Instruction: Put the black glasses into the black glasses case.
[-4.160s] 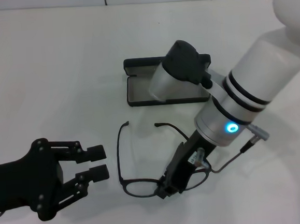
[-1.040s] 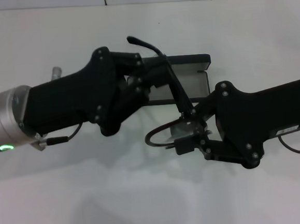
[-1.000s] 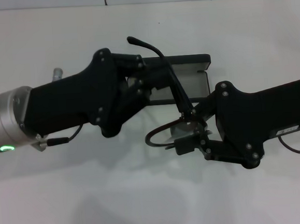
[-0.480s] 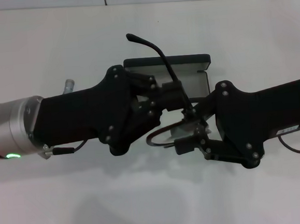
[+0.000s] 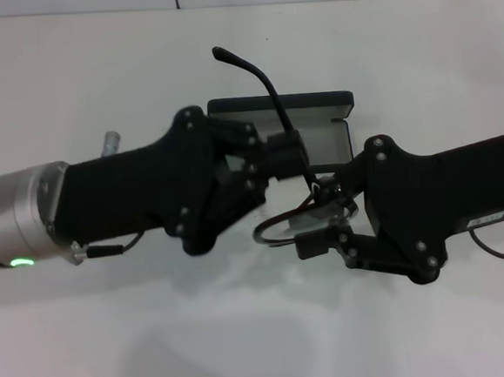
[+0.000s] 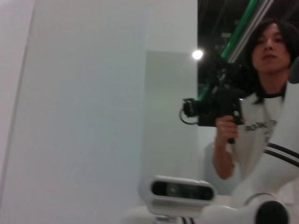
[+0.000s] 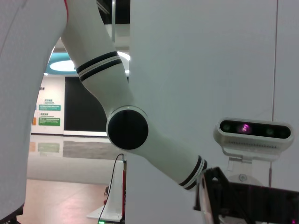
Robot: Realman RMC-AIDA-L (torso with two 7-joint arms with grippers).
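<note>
The black glasses (image 5: 269, 86) hang above the table between both grippers. One temple arm sticks up and back over the case, and a lens rim (image 5: 264, 231) shows lower down. My right gripper (image 5: 320, 227) reaches in from the right and is shut on the frame front. My left gripper (image 5: 291, 155) reaches in from the left, its fingers closed together around the raised temple arm. The black glasses case (image 5: 324, 130) lies open right behind them, grey lining up, its left part hidden by the left gripper. Neither wrist view shows the glasses or the case.
The white table (image 5: 246, 329) carries only the case. The two black gripper bodies meet over its middle. The left wrist view shows a person (image 6: 261, 93) holding a camera, and the right wrist view shows a white robot arm (image 7: 126, 126).
The left gripper has moved back and to the right from in front of the case, and its fingers have closed on the temple arm. The right gripper has lifted the frame high off the table.
</note>
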